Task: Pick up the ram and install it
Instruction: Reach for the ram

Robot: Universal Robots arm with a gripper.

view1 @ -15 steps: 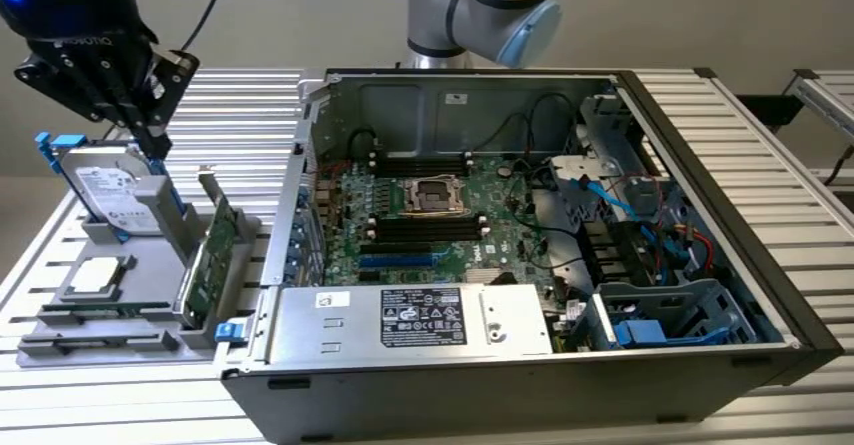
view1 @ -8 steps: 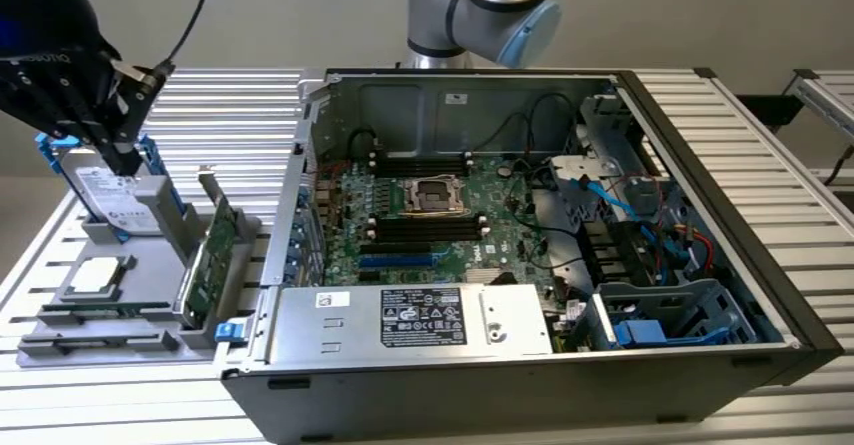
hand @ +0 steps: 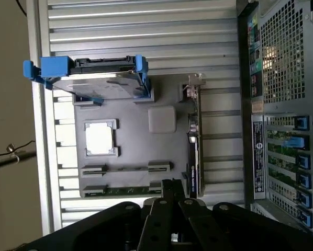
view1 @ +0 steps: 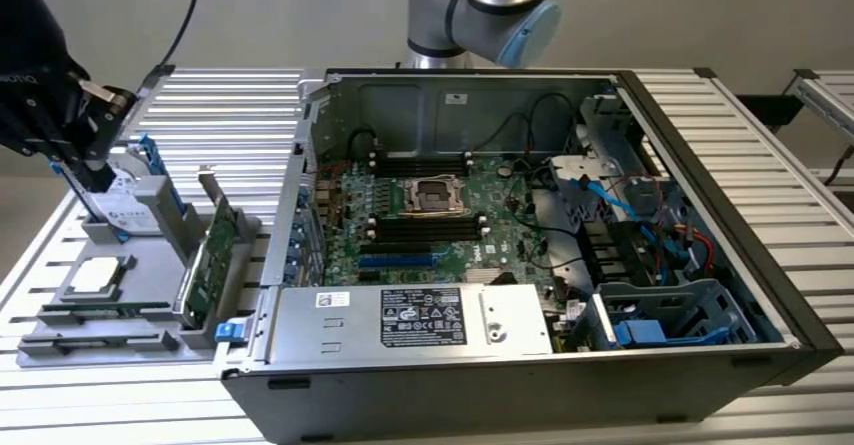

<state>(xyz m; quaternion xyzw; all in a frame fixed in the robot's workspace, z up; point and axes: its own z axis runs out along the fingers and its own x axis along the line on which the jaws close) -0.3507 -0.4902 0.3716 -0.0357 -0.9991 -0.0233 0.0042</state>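
The long, thin green ram stick (hand: 127, 191) sat in the outermost slotted holder of the grey plastic parts tray (view1: 150, 265), at the lower left of the exterior frame. I judged it was cradled there so that its edge was offered for a clean pinch. A green expansion card with a metal bracket (view1: 214, 255) stood upright alongside, and a silver hard drive in blue rails (view1: 123, 197) stood at the tray's far end. My black end effector (view1: 91, 180) hung at the upper left, pinched narrow and holding nothing, pointing down over the tray. My arm reached in from the upper left, beside the open black computer case (view1: 787, 295) on the slatted metal bench (view1: 227, 105).
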